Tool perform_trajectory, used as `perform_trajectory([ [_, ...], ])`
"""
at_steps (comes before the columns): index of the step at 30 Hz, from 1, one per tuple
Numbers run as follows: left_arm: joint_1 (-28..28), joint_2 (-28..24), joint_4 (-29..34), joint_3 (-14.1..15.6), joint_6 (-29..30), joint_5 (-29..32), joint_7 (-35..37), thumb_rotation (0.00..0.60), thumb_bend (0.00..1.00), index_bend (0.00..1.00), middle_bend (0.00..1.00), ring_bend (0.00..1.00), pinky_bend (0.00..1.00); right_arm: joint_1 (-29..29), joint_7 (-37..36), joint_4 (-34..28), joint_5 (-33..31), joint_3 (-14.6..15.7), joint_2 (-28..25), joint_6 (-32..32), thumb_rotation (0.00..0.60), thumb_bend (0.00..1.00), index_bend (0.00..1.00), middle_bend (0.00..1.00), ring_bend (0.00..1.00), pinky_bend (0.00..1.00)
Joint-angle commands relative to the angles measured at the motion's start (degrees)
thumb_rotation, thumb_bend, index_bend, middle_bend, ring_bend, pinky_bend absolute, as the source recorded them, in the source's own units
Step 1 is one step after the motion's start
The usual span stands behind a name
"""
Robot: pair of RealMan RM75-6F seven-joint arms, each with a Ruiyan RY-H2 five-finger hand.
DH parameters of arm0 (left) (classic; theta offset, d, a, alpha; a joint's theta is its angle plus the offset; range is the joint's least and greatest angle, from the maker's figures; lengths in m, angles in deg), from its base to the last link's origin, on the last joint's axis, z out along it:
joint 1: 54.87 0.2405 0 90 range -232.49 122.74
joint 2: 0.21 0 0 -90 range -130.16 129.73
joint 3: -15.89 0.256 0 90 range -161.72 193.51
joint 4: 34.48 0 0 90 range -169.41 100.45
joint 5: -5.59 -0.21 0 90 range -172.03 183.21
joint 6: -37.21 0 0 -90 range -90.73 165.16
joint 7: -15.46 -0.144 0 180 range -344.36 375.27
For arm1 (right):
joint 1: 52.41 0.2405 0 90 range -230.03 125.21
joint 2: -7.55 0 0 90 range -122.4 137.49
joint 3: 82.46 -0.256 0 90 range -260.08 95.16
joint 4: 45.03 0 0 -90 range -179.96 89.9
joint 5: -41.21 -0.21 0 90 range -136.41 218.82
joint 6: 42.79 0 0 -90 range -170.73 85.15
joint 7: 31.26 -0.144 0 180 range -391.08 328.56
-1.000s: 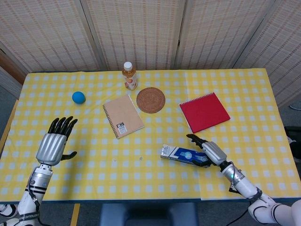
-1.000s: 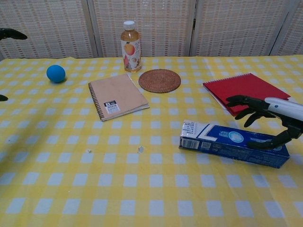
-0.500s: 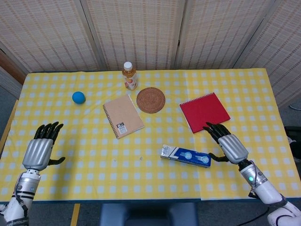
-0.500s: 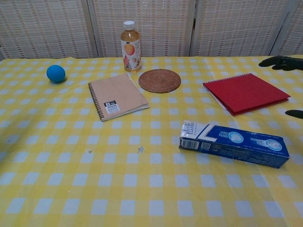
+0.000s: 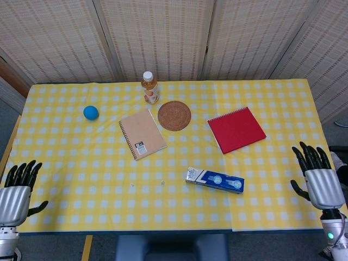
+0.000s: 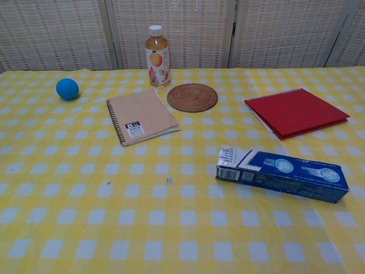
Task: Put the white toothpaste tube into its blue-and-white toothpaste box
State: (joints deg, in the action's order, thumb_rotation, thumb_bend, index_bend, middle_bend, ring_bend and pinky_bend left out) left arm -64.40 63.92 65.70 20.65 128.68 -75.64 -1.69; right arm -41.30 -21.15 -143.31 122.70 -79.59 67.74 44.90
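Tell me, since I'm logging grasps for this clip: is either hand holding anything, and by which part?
Nothing is held. The left hand and right hand are both open at the table's near corners, away from the toothpaste box.

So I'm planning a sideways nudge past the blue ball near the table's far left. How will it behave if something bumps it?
The blue ball is round with no flat side, so it would probably roll off freely. It sits alone on flat cloth, with nothing beside it to stop it. It looks smooth, so fingers may slip unless they wrap it.
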Motion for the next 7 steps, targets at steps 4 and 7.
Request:
perform_trajectory([
  [4,1.02,0.47,-0.15,-0.42,0.16,-2.41,-0.01,0.6,0.13,0.0,0.07,0.03,0.02,-1.1,-2.43,1.9,1.67,-0.16,1.18,-1.46,0.6,0.34,0.0,0.0,0.0,0.0],
  [7,1.22,0.27,0.32,-0.8,0.02,-2.96,-0.52,0.6,0.13,0.0,0.07,0.03,0.01,-1.08,-2.83,2.25,1.57,-0.5,1.45,-2.52,0.6,0.34,0.0,0.0,0.0,0.0],
])
